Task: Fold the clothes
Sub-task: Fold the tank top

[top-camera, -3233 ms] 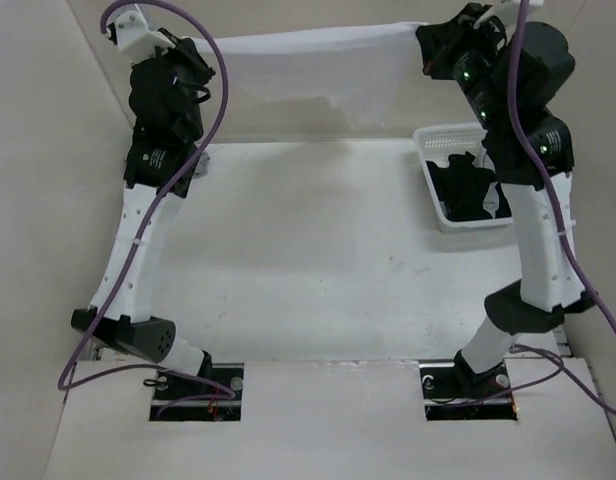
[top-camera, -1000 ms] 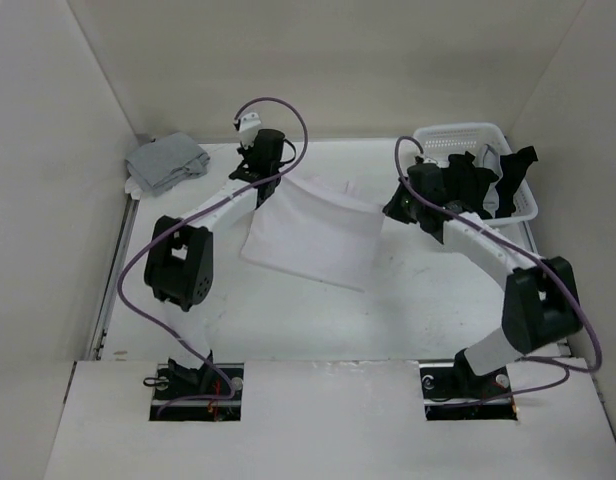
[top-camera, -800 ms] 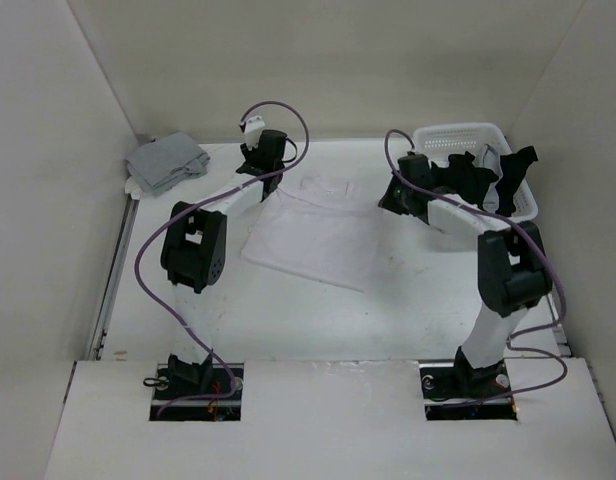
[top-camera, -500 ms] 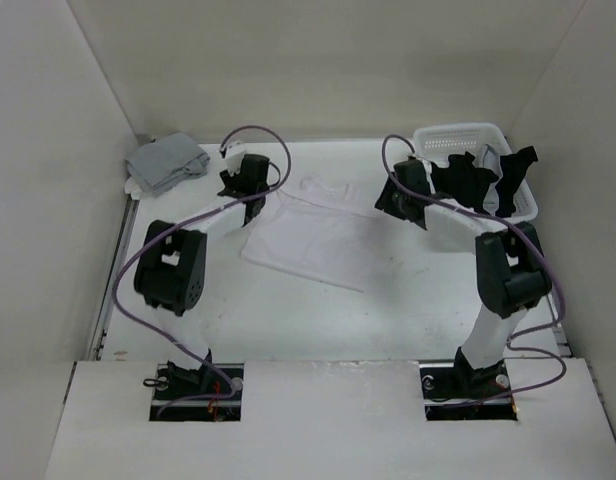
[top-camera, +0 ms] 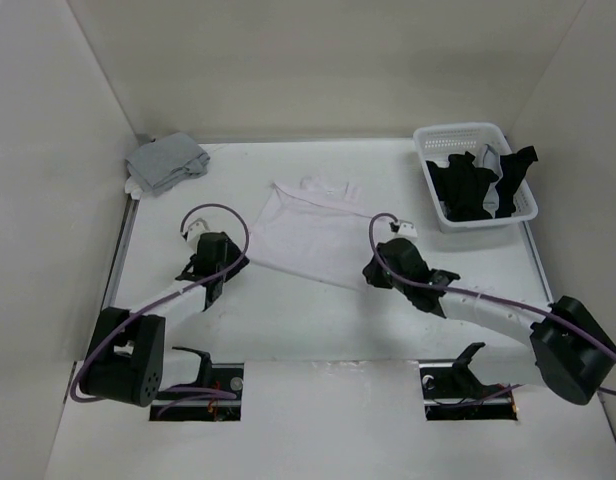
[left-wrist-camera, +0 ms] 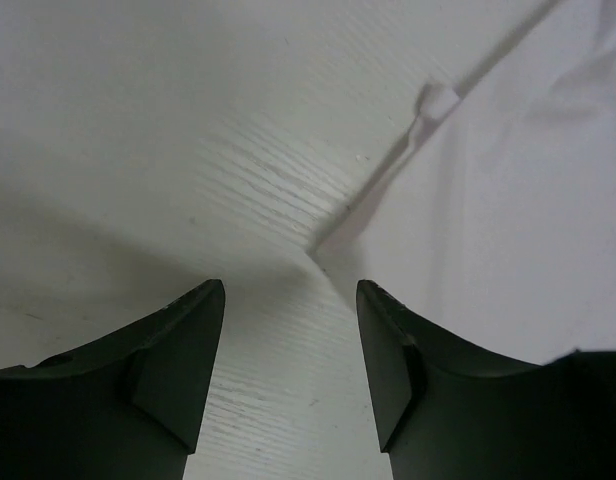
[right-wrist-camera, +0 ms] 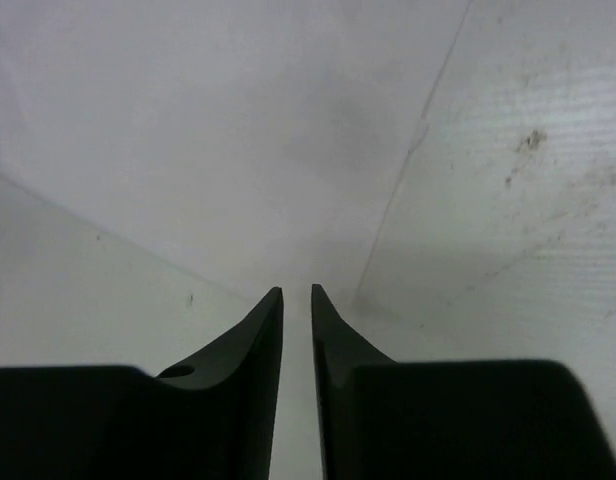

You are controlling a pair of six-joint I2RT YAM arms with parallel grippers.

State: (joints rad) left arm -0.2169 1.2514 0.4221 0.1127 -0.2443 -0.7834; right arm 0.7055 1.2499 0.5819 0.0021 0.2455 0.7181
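A white top (top-camera: 308, 225) lies spread flat mid-table, neckline toward the far side. My left gripper (top-camera: 231, 262) is low at its near-left corner and open; in the left wrist view (left-wrist-camera: 288, 290) bare table shows between the jaws, with the fabric corner (left-wrist-camera: 323, 248) just ahead. My right gripper (top-camera: 375, 272) is at the near-right corner. In the right wrist view (right-wrist-camera: 296, 290) its jaws stand a narrow slit apart, with the white fabric (right-wrist-camera: 238, 150) right ahead of the tips. More clothes show: a grey folded pile (top-camera: 166, 160) and black tops (top-camera: 473, 185) in the basket.
The white slotted basket (top-camera: 458, 135) stands at the far right of the table. The grey pile sits in the far-left corner against the wall. White walls close in the table on three sides. A small dark stain (right-wrist-camera: 531, 140) marks the tabletop.
Both grippers let go of the white top's far edge and drew back toward me to its near corners. The top now lies flat. The left jaws opened; the right are starting to open.
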